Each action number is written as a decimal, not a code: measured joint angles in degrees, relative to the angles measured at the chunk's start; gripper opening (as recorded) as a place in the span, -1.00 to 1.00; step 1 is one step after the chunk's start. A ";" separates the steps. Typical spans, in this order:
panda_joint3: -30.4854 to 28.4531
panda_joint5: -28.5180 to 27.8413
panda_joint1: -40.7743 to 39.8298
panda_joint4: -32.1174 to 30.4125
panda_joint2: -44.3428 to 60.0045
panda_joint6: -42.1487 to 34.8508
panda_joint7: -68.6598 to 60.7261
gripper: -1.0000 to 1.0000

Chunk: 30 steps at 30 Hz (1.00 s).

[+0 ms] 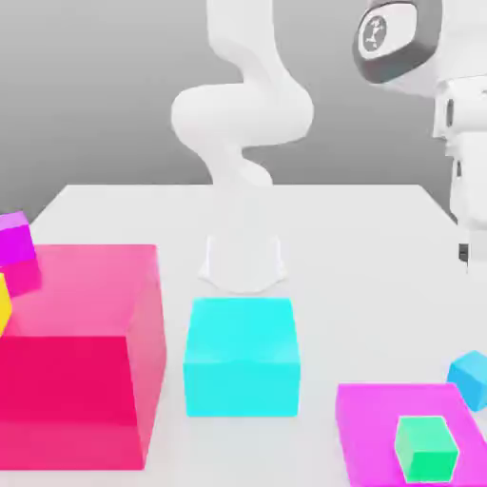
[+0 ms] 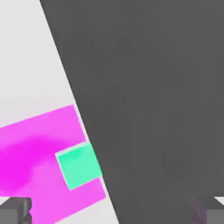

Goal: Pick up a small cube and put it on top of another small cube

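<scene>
Matte sky-blue small cube [image 1: 471,378], translucent glossy pink block [image 1: 81,352], smooth white table [image 1: 361,276]

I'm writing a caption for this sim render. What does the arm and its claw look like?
The arm is glossy white with rounded, tube-like segments. One joint housing has a dark grey cap bearing a small white round emblem. The claw has dark grey, blocky fingertips. No cables are visible.

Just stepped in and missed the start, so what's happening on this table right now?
A white robot arm is working over a table of coloured blocks. Its gripper is open and holds nothing. The small sky-blue cube sits on the table at the exterior view's right, beside a magenta block with a small green cube on top. Nothing has been picked up yet.
</scene>
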 joint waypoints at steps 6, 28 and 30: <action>4.24 0.54 4.21 -1.99 11.59 4.94 -15.83 0.00; 3.77 1.44 4.17 -1.41 16.84 4.92 -19.91 -1.00; 0.53 1.67 2.35 0.08 15.58 2.06 -15.33 -1.00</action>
